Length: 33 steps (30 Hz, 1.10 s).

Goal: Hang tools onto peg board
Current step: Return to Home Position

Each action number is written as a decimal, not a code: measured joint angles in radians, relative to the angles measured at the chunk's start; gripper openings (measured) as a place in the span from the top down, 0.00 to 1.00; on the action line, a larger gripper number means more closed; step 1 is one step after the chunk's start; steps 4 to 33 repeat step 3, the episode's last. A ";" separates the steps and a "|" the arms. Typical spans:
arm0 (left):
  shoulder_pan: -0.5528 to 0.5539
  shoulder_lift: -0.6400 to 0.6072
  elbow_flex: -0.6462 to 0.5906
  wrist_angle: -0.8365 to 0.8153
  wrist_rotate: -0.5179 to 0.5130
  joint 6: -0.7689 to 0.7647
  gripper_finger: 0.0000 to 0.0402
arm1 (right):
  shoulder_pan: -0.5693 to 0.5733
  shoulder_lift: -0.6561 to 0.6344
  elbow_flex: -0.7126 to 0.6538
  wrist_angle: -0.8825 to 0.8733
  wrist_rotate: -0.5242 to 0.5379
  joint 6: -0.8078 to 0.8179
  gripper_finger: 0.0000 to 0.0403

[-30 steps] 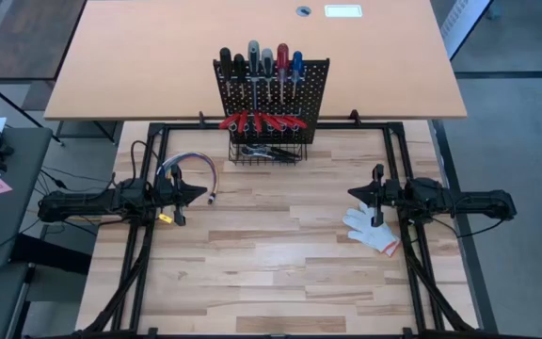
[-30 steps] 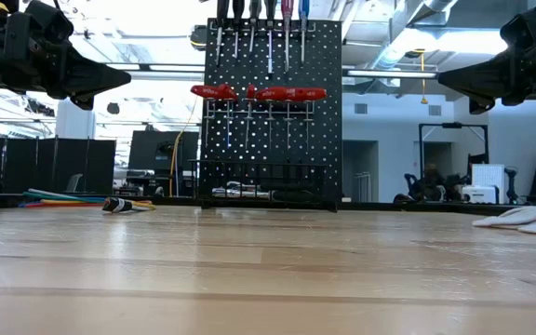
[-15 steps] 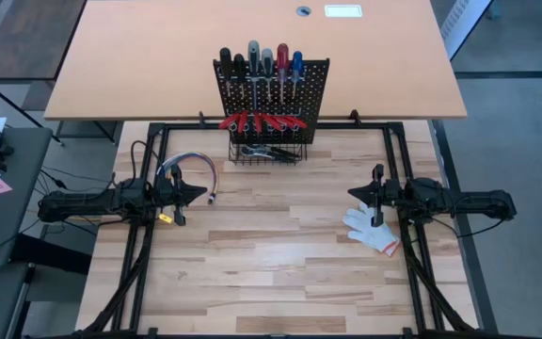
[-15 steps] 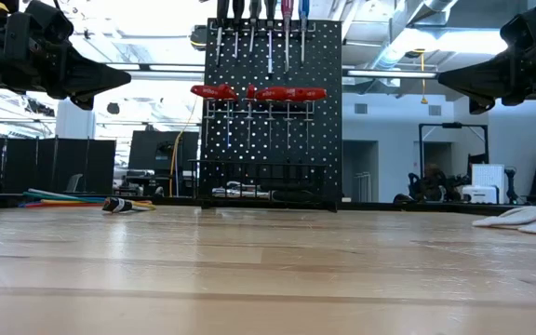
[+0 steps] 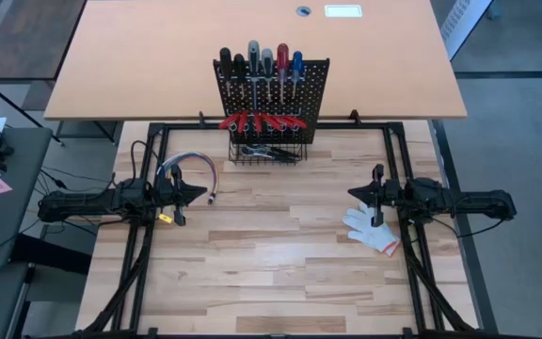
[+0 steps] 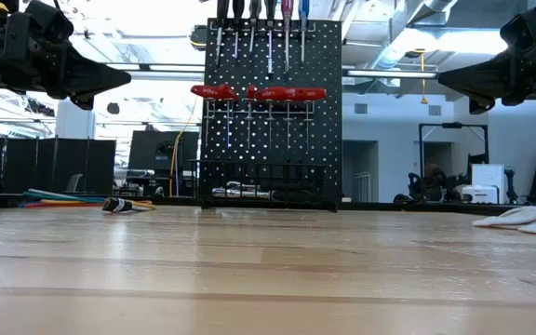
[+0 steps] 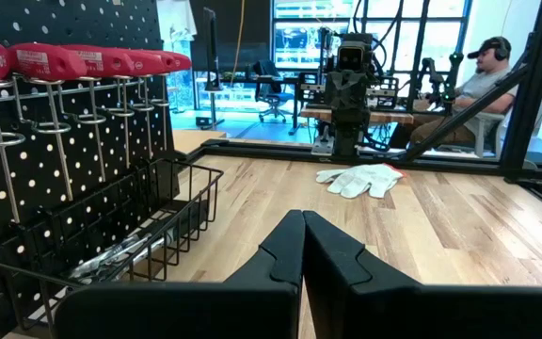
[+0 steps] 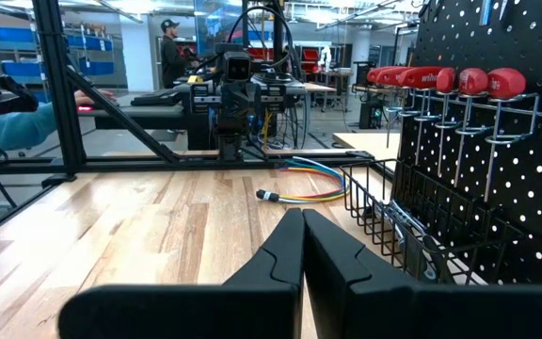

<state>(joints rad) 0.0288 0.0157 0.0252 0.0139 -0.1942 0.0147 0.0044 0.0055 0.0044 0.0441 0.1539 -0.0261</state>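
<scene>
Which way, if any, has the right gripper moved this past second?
No. The right gripper keeps its place beside the white glove in the high view.

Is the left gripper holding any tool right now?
No, the left gripper is shut and empty, with nothing clamped in it.

High camera looks straight down on the whole table (image 5: 280, 273); low camera sits at tabletop level, squarely facing the peg board (image 6: 270, 144); wrist cameras face each other, both sharing that board.
</scene>
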 joint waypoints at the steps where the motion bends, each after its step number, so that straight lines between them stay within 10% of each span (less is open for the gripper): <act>1: 0.000 0.000 0.000 0.000 0.000 0.000 1.00 | 0.000 0.000 0.000 0.000 0.000 0.000 0.97; 33: 0.000 0.000 0.000 0.000 0.000 0.000 1.00 | 0.000 0.000 0.000 0.000 0.000 0.000 0.97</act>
